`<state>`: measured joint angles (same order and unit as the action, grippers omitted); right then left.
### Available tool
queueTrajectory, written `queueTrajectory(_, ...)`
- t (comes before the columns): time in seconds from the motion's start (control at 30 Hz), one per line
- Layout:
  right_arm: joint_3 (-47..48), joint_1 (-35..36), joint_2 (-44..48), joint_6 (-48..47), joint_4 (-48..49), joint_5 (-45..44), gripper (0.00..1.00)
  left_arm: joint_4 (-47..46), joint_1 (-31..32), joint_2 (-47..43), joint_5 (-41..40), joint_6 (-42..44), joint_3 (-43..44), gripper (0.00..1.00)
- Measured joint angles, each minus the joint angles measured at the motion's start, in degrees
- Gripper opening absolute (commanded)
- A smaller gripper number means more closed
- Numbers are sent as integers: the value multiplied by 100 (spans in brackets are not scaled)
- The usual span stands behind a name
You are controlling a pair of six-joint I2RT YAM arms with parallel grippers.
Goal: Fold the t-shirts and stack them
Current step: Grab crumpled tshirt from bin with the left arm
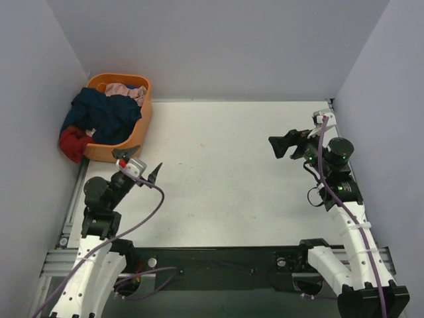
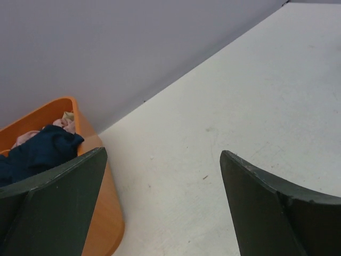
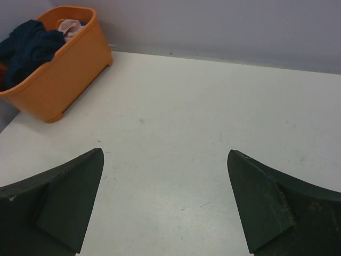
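An orange basket [image 1: 140, 126] stands at the table's far left corner, heaped with t-shirts: a dark navy one [image 1: 103, 112] on top, a red one [image 1: 71, 141] at the near end, a pink one [image 1: 127, 91] at the far end. The basket also shows in the left wrist view [image 2: 104, 213] and in the right wrist view [image 3: 58, 80]. My left gripper [image 1: 142, 161] is open and empty, just in front of the basket's near right corner. My right gripper [image 1: 281, 146] is open and empty above the table's right side, facing left.
The white table [image 1: 225, 172] is boxed in by grey walls [image 1: 218, 46] at the back and on both sides. A black panel [image 1: 218, 255] runs along the near edge between the arm bases.
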<state>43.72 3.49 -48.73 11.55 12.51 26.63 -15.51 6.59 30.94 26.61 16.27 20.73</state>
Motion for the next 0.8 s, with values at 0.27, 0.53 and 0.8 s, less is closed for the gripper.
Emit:
queueTrajectory(0.27,1237,643,-262,109,-1134,260,93,2892,7,2186,-249,-291,4026,89)
queueTrajectory(0.53,1545,1659,-1034,-142,-1703,-44,92,5442,-179,5716,-1449,-295,8207,66)
queueTrajectory(0.8,1655,2190,-1838,-332,-1825,-136,92,6575,-879,7340,-2909,-411,9589,75)
